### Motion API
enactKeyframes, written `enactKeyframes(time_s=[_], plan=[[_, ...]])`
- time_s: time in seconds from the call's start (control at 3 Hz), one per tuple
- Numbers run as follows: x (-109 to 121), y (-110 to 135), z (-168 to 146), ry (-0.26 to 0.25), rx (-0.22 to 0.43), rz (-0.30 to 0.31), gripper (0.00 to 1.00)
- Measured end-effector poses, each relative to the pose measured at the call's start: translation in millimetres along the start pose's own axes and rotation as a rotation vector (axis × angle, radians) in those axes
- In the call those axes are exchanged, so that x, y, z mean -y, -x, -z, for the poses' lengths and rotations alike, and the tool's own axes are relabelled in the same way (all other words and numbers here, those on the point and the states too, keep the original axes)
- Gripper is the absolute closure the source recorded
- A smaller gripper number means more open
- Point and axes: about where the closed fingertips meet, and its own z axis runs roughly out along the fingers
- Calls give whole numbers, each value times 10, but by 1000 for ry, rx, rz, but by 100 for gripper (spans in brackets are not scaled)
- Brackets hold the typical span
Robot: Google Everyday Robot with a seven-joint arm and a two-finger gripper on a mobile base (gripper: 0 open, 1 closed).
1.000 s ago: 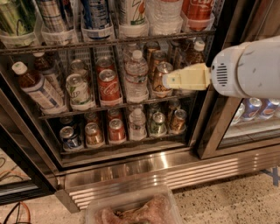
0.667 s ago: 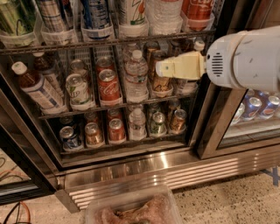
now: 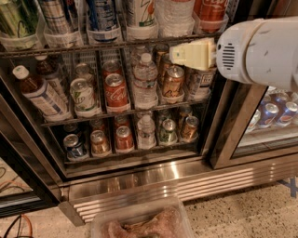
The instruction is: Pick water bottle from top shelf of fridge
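The water bottle (image 3: 176, 16), clear and ribbed, stands in a clear cup holder on the top shelf (image 3: 93, 46) of the fridge (image 3: 139, 179); its top is cut off by the frame's upper edge. My gripper (image 3: 174, 54), cream-coloured on a white arm (image 3: 260, 51), points left in front of the rack's right part. It is just below the top shelf's front wire and just under the water bottle. It holds nothing that I can see.
The top shelf also holds cans and a 7UP bottle (image 3: 139, 14). The middle rack has a smaller water bottle (image 3: 145, 81), soda cans (image 3: 116, 90) and brown tea bottles (image 3: 39, 90). A second cooler with blue cans (image 3: 274, 114) stands right. A clear bin (image 3: 139, 223) lies on the floor.
The gripper and arm have moved up and to the left, from middle-rack height at the right to just under the top shelf, below the water bottle.
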Motion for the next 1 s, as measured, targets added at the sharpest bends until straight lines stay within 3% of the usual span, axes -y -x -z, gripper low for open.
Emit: enactKeyframes(time_s=[0.33,1.0], plan=[[50,127,-5,-12,43,11,24],[209,248,-182,-40,75,54,21]])
